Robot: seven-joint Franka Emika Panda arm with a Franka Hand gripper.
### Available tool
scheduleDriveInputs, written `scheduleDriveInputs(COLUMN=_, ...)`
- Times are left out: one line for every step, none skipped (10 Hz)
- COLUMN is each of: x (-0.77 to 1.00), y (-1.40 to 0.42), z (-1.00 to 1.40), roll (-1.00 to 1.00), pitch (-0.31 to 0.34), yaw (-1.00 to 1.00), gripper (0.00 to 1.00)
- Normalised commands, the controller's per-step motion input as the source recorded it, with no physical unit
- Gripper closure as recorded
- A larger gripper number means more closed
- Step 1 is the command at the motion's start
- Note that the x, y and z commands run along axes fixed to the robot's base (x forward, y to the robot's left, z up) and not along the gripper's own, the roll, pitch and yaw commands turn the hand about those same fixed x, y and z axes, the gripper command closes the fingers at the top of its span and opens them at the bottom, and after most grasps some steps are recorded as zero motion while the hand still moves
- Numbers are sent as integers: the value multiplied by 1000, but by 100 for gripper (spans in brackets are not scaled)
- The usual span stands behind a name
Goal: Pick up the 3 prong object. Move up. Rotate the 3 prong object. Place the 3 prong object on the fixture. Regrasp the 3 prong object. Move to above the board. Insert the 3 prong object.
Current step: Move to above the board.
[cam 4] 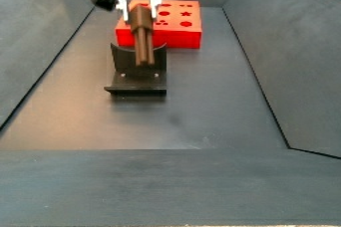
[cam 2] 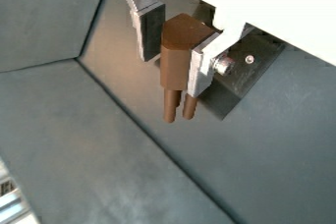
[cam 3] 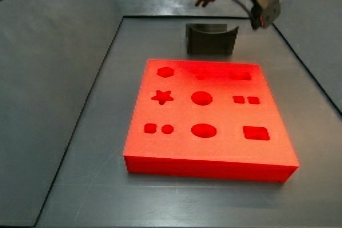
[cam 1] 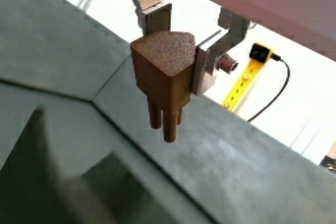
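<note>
Grey-walled bench: 3 prong object [cam 1: 163,76] clamped in the gripper [cam 2: 178,43], prongs down, above the fixture [cam 4: 136,70]
Small rigid wooden block, likely light; flat sides suit the pads; board [cam 3: 205,117] beyond

The 3 prong object [cam 1: 163,76] looks like matt brown wood with a slightly grainy top. The gripper [cam 2: 175,39] above the fixture [cam 4: 138,70] has shiny metal fingers [cam 2: 206,63]. The fixture is matt dark; the board [cam 3: 205,117] is smooth red plastic.
</note>
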Motion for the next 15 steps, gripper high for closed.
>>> scheduleDriveInputs(x=-120, y=126, z=1000, roll=-55, pitch=25, yaw=91, gripper=100)
scheduleDriveInputs(x=-118, y=117, z=1000, roll=-57, pitch=-5, yaw=86, gripper=100)
scheduleDriveInputs(x=-118, y=110, z=1000, roll=-56, pitch=-24, yaw=73, gripper=100)
scheduleDriveInputs(x=-115, y=101, z=1000, roll=-57, pitch=-37, yaw=58, gripper=100)
scheduleDriveInputs(x=-115, y=93, z=1000, roll=-53, pitch=-45, yaw=31, gripper=100)
scheduleDriveInputs(x=-113, y=85, z=1000, roll=-51, pitch=-43, yaw=12, gripper=100)
scheduleDriveInputs(x=-110, y=71, z=1000, roll=-55, pitch=-38, yaw=-9, gripper=100)
scheduleDriveInputs(x=-107, y=68, z=1000, roll=-56, pitch=-33, yaw=-18, gripper=100)
scheduleDriveInputs(x=-86, y=43, z=767, roll=-57, pitch=-19, yaw=-32, gripper=100)
scheduleDriveInputs(x=-60, y=19, z=529, roll=-53, pitch=5, yaw=-36, gripper=100)
scheduleDriveInputs(x=-44, y=9, z=344, roll=-58, pitch=22, yaw=-39, gripper=100)
scheduleDriveInputs(x=-290, y=-1000, z=195, roll=-1000, pitch=-69, yaw=-81, gripper=100)
scheduleDriveInputs(x=-286, y=-1000, z=165, roll=-1000, pitch=-69, yaw=-80, gripper=100)
scheduleDriveInputs(x=-301, y=-1000, z=179, roll=-1000, pitch=-74, yaw=-85, gripper=100)
scheduleDriveInputs(x=-307, y=-1000, z=170, roll=-1000, pitch=-75, yaw=-91, gripper=100)
